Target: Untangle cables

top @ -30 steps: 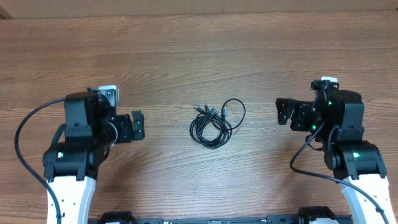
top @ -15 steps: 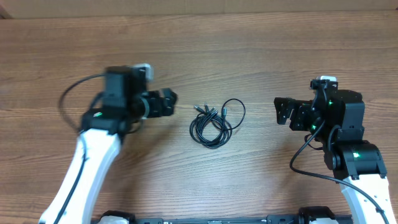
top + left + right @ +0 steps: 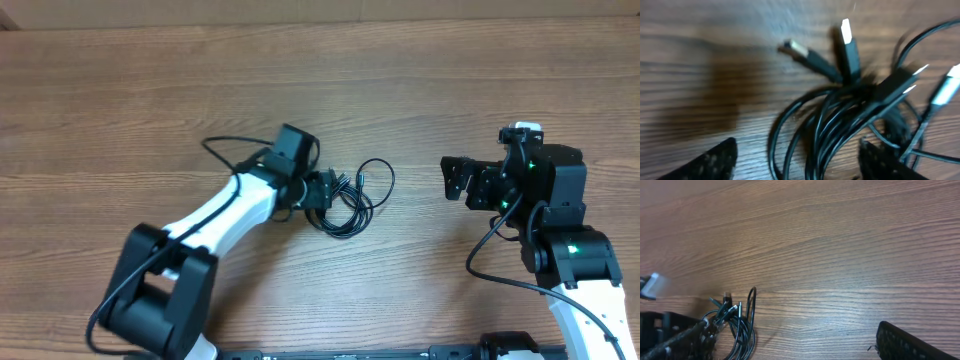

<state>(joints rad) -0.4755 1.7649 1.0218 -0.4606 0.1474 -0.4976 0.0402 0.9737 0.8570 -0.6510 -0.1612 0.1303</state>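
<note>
The cables (image 3: 352, 207) are a tangled bundle of thin black wires with silver-tipped plugs, lying on the wooden table near its middle. My left gripper (image 3: 320, 191) is at the bundle's left edge. In the left wrist view the cables (image 3: 840, 115) loop between my two fingertips, and the left gripper (image 3: 797, 146) is open around several strands, not closed on them. My right gripper (image 3: 456, 180) is open and empty, well to the right of the bundle. The right wrist view shows the cables (image 3: 738, 327) at the lower left with the left gripper (image 3: 670, 335) beside them.
The wooden table (image 3: 320, 90) stretches around the bundle. A loose loop of one cable (image 3: 378, 172) sticks out toward the upper right. The left arm's own thick cable (image 3: 225, 150) arcs behind its wrist.
My left arm has swung from the left side of the table rightward to the bundle and now straddles its left edge. The right arm and the cables have not moved.
</note>
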